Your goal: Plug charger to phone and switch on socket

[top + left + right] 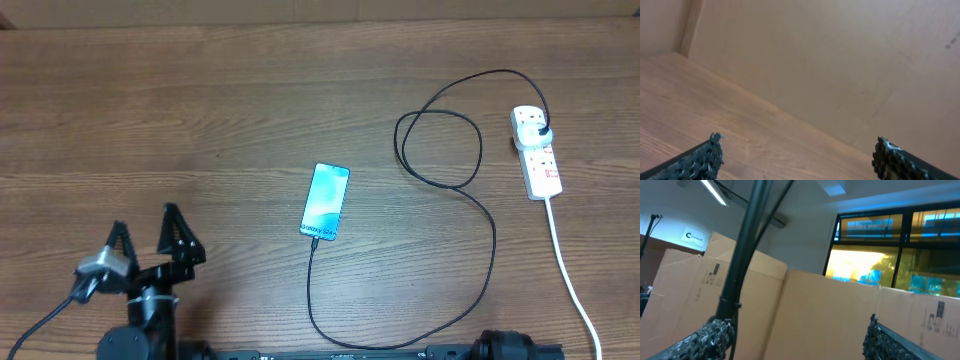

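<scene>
The bench (200, 100) is brown grained wood. At its near left corner the left pincer (147, 235) is released, fingers spread, tilted toward the cardboard wall (840, 60) past the far edge. The right pincer (797, 342), also released, points up at cardboard boxes (830, 310) and lit windows (870, 245). Mid-bench lies the phone (326, 202), screen lit. The charger (494, 240) touches its near end, then loops right to its plug in the socket (543, 170) by the right edge.
</scene>
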`<state>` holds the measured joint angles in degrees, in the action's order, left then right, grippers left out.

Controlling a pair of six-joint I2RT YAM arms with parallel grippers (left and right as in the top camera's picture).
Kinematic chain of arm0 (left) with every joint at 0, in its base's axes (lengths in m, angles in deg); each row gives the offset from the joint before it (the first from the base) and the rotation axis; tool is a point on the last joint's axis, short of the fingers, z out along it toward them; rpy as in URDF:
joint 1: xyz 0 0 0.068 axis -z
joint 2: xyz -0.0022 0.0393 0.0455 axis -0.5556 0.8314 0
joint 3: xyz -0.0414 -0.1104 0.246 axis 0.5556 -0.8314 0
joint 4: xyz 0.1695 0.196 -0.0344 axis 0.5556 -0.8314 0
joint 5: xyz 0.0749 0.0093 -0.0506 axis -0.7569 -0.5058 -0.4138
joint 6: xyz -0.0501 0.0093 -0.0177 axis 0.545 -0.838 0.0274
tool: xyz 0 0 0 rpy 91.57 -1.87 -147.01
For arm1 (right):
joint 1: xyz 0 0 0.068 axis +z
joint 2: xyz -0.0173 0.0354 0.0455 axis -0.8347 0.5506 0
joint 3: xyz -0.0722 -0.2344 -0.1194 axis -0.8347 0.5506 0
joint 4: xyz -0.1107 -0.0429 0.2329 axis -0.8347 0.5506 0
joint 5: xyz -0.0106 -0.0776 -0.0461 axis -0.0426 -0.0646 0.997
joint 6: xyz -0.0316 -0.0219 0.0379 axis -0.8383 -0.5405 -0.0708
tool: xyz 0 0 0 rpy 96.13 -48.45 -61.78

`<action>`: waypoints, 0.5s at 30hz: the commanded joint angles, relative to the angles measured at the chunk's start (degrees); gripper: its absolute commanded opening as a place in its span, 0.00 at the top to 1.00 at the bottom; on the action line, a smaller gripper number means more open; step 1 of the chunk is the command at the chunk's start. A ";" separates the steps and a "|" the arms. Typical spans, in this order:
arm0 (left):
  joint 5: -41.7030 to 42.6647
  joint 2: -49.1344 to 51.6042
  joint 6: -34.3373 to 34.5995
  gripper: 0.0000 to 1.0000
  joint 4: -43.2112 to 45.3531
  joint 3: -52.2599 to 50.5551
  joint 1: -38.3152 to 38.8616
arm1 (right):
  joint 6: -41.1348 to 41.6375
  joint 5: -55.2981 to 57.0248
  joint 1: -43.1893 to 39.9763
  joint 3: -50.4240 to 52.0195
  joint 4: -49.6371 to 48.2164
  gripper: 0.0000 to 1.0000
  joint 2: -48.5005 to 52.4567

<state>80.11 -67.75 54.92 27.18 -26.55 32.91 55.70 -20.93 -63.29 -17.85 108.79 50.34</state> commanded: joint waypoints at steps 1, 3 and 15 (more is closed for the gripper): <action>0.74 -0.66 0.35 0.01 4.85 -6.14 0.11 | -2.03 1.40 0.20 0.31 0.07 0.11 -1.84; 0.74 -0.66 0.35 0.00 7.89 -9.51 0.11 | -3.17 2.03 0.20 0.48 0.09 0.11 -2.97; 1.07 -0.66 -0.31 0.00 17.84 -20.31 0.11 | -3.10 10.56 0.20 0.50 0.46 0.12 -5.46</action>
<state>80.15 -67.77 54.90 45.54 -46.11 32.91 52.88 -13.17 -63.29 -17.65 109.16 45.40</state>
